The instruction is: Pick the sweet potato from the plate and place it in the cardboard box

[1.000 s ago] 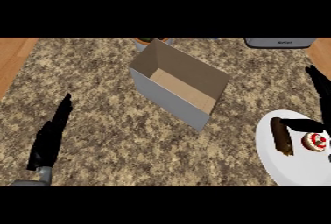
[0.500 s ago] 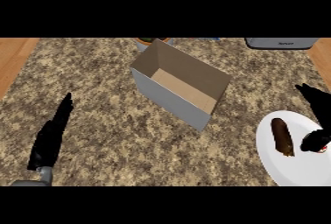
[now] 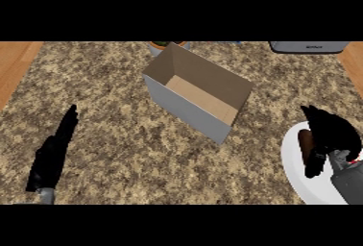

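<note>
A brown sweet potato [image 3: 306,142] lies on a white plate [image 3: 294,163] at the right edge of the counter. My right hand [image 3: 332,133] hangs over the plate, just right of the sweet potato and partly covering it. Its fingers are spread and bent downward, and the thumb [image 3: 314,166] points toward the plate's near side, not closed on the sweet potato. An open cardboard box [image 3: 200,95] with grey outer walls stands in the middle of the counter, up and left of the plate. My left hand [image 3: 53,153] rests open at the lower left, fingers straight.
A grey appliance [image 3: 308,46] sits at the far right edge and a round pot [image 3: 167,46] stands just behind the box. Wooden surface [image 3: 14,62] borders the speckled counter [image 3: 106,110] on the left.
My right hand has come down and leftward from the right edge onto the plate, now covering the small red-and-white item that showed beside the sweet potato. The left hand has not moved.
</note>
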Action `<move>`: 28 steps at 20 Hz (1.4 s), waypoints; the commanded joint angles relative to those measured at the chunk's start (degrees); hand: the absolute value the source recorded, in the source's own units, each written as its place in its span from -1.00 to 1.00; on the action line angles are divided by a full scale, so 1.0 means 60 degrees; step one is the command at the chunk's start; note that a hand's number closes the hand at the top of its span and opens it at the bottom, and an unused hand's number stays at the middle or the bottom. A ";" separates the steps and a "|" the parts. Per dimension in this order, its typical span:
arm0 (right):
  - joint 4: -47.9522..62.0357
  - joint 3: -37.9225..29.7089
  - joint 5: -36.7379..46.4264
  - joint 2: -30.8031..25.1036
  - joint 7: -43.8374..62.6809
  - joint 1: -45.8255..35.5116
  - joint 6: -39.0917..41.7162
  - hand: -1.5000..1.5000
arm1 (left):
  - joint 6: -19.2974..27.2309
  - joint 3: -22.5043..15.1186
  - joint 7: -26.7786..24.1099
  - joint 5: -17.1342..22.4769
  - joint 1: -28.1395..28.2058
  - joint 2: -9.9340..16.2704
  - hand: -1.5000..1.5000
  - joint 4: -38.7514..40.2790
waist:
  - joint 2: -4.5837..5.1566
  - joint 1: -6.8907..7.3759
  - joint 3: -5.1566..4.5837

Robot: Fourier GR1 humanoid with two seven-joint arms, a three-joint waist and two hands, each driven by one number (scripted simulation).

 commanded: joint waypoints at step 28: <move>0.1268 -0.2083 0.3810 0.2291 -0.1520 0.1101 0.0112 -1.00 | -0.1139 0.1137 -0.0231 -0.1107 -0.0240 -0.1136 0.00 0.0498 | 0.0017 -0.0029 0.0010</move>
